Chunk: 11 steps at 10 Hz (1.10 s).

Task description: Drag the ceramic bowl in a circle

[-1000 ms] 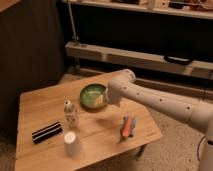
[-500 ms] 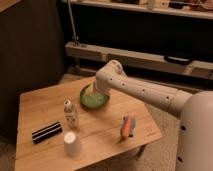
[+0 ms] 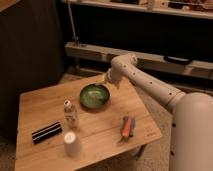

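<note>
wooden table [image 3: 107,142] fills the lower left of the view, w/ a dark wall and a low shelf rail behind it. the robot's white arm [image 3: 150,87] comes in from the right, bends at a round joint over the table's far edge and points down-left.

the ceramic bowl [image 3: 94,95] sits on the far-centre part of the tabletop, upright, mouth up. it's the widest item there. the inside shows green glaze w/ a pale sheen; can't tell if anything lies in it.

the gripper [image 3: 106,80] is at the bowl's far right rim, just beside it; contact can't be made out. jaws spread wide, released, nothing in them.

front left, near the table edge: black flat pack [image 3: 46,133] w/ pale stripes, lying flat. just right of it, a white cup [image 3: 71,144] stands upside down, so its inside is hidden. between cup and bowl, a small clear bottle [image 3: 70,114] w/ a pale cap stands upright; contents can't be made out. on the right side of the table, apart from the bowl, thin coloured sticks [image 3: 128,126] (orange, blue, red) lie side by side.
</note>
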Each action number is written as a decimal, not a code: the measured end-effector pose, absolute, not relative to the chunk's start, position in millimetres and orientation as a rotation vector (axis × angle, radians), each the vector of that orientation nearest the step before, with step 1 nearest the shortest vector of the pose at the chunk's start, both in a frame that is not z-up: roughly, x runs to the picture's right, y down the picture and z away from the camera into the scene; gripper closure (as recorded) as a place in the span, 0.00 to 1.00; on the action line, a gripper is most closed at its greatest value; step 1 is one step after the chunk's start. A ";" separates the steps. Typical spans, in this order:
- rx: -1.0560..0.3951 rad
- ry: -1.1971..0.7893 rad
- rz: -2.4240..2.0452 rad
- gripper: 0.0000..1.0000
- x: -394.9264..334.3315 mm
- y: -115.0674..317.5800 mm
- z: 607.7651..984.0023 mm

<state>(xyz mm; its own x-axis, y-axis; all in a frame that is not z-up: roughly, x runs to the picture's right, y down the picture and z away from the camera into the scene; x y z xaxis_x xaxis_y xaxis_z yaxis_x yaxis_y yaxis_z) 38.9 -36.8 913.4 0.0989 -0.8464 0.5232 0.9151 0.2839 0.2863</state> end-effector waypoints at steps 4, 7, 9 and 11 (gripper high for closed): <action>-0.097 -0.878 -1.208 0.20 63.2 -4.6 911.6; -0.031 -0.855 -1.268 0.20 54.6 11.8 899.9; 0.008 -0.797 -1.296 0.20 45.7 24.2 897.4; 0.024 -0.742 -1.282 0.20 37.5 33.6 901.8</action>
<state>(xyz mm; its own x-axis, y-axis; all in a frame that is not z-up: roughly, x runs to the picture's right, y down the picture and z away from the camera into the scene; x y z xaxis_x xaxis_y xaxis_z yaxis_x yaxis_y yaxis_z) 37.5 33.6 901.8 0.0899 -0.8692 0.4862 0.8546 0.3180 0.4106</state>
